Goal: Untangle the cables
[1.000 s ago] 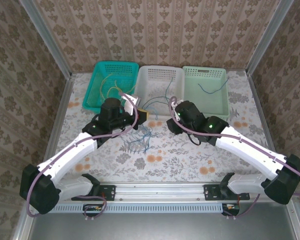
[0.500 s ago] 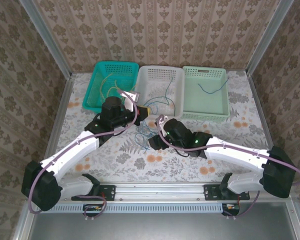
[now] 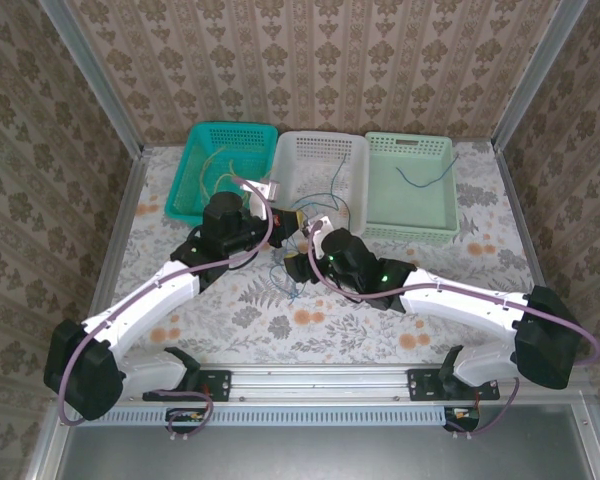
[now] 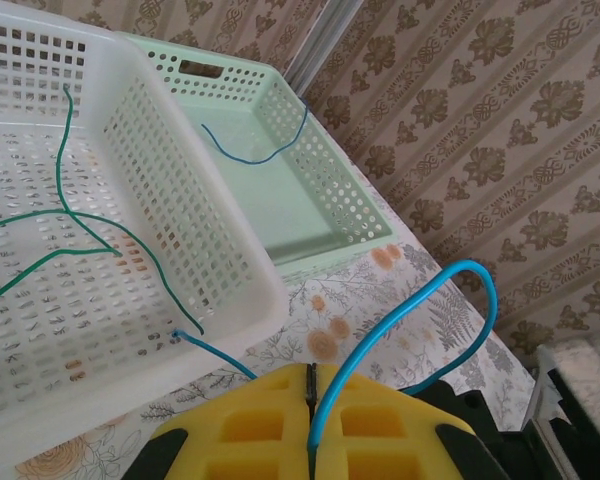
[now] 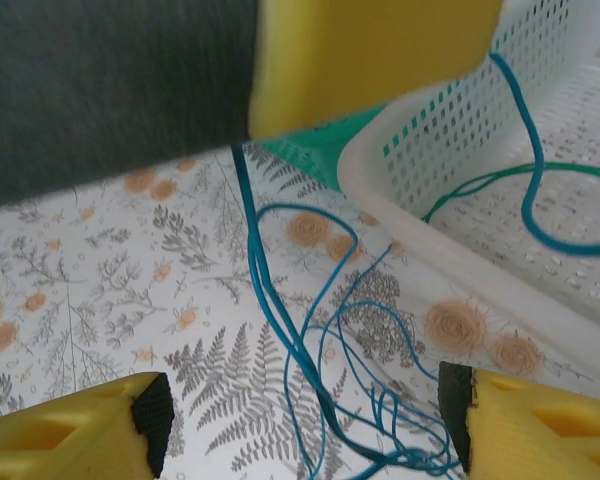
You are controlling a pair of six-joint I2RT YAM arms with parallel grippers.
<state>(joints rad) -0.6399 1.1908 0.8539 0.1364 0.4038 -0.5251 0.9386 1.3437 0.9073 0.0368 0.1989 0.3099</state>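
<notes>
Blue cable (image 4: pixel 468 265) — tight inside left gripper (image 4: pixel 310 395)

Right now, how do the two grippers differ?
The left gripper is shut, pinching a blue cable; the right gripper is open and holds nothing. The left hangs by the white basket; the right hovers over the blue tangle on the table. Both have yellow fingers.

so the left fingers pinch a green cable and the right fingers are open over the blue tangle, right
Not green: the left wrist view shows the left fingers pinching a blue cable; the right fingers are open over the tangle.
</notes>
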